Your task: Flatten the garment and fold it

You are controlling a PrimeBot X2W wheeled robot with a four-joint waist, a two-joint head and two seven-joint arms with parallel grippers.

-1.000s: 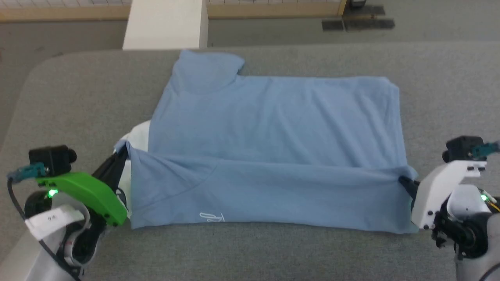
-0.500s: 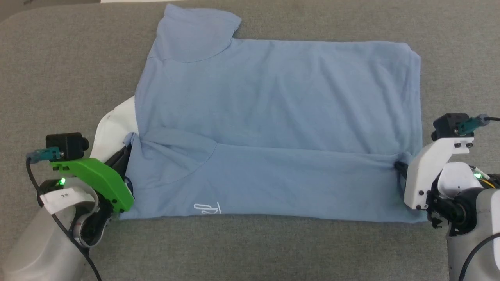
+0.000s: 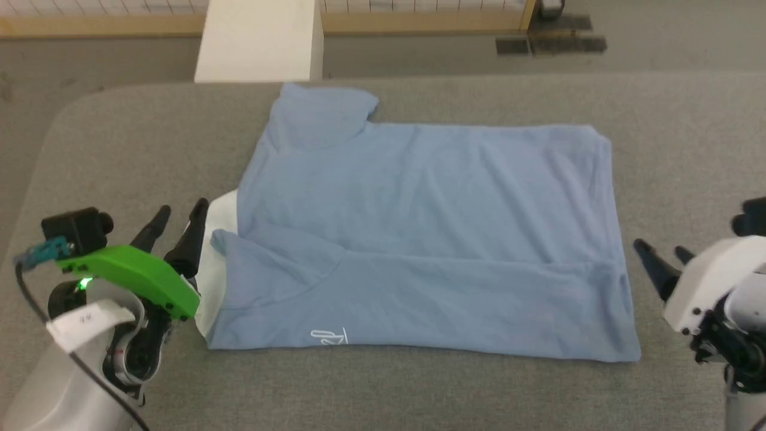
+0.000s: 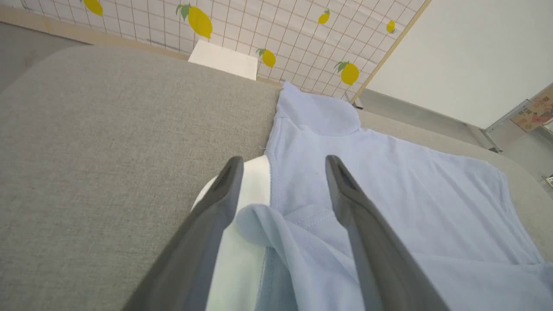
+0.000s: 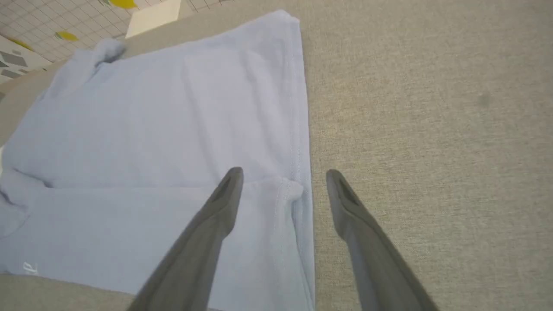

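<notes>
A light blue short-sleeved garment (image 3: 419, 227) lies spread on a grey padded surface (image 3: 119, 149). It lies sideways to the robot, with its neck end at the robot's left and its hem end at the robot's right. It rests directly on the padding, not in any bin, basket or tray.

The body of the garment looks mostly smooth, with a few soft wrinkles. The long edge of the garment nearest the robot is turned over toward the garment's middle, making a band that runs from neck end to hem end. A small white mark (image 3: 327, 336) sits on that band, close to the garment's near edge. A white fabric piece (image 3: 212, 287) peeks out from the garment's neck end.

On the garment's far side, one sleeve (image 3: 320, 114) sticks out flat and unfolded. So the flattening and the first lengthwise fold appear done. The far side and the crosswise folds seem left to do.

The left gripper (image 3: 182, 208) is just off the garment's neck end, fingers spread apart and holding nothing. The right gripper (image 3: 658, 246) is just off the garment's hem end, beside the folded corner, fingers likewise apart and empty.
</notes>
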